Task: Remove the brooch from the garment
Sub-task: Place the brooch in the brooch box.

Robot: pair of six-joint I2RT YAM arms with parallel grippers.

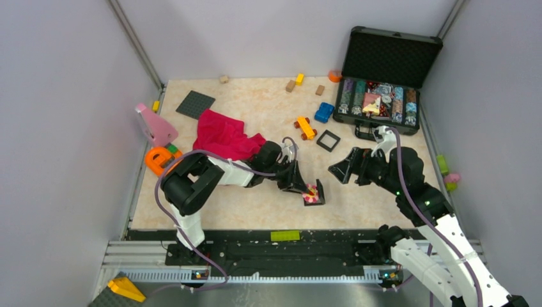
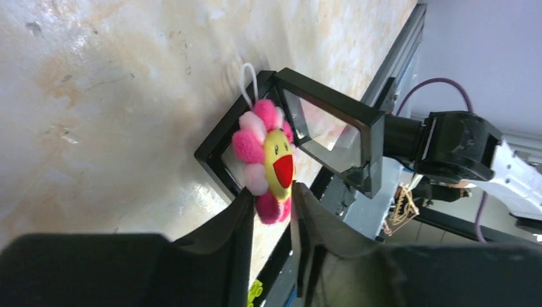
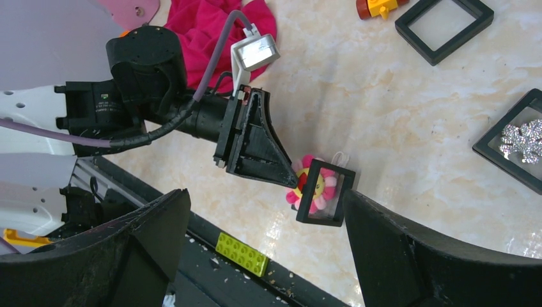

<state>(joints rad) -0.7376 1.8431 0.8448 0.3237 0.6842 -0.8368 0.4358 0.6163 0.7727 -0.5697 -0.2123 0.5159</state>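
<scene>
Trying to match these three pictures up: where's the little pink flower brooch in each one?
Top view: brooch lower centre, at the left arm's jaws.
Left wrist: centre, pinched between the jaws.
Right wrist: lower centre, partly behind the frame.
Shared landmark: black frame beside it.

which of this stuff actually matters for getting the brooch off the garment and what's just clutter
Part of the job:
- brooch, pinched in the left gripper
- red garment, lying apart from it

Just lying about:
- orange toy car
- blue toy
- open case
- grey plate
- green brick
- small black frame
</scene>
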